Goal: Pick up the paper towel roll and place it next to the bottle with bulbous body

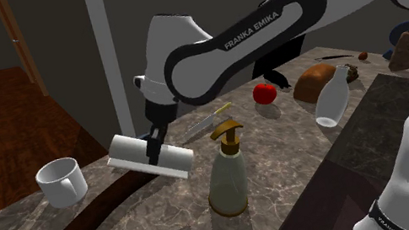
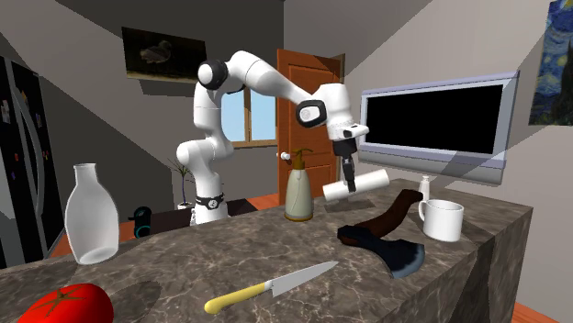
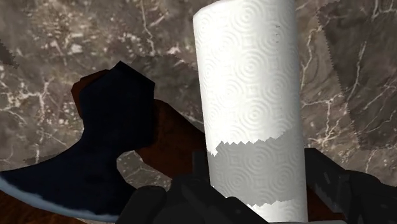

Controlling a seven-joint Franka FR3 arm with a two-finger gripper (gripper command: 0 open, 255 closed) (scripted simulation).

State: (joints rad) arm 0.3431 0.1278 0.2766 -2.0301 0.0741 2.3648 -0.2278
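While the arm (image 1: pixel 248 30) is bent over the table (image 1: pixel 127 225) with its wrist turned downward, the paper towel roll (image 1: pixel 178 160) is clasped crosswise by the gripper (image 1: pixel 153 147) and held in the air above an axe (image 3: pixel 114 114). The bulbous bottle (image 1: pixel 333 95) is seen well apart from it.

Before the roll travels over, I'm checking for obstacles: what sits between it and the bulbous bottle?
In the shoulder view, a pump dispenser stands between the paper towel roll and the white bottle; a knife and a tomato lie just beyond that line.
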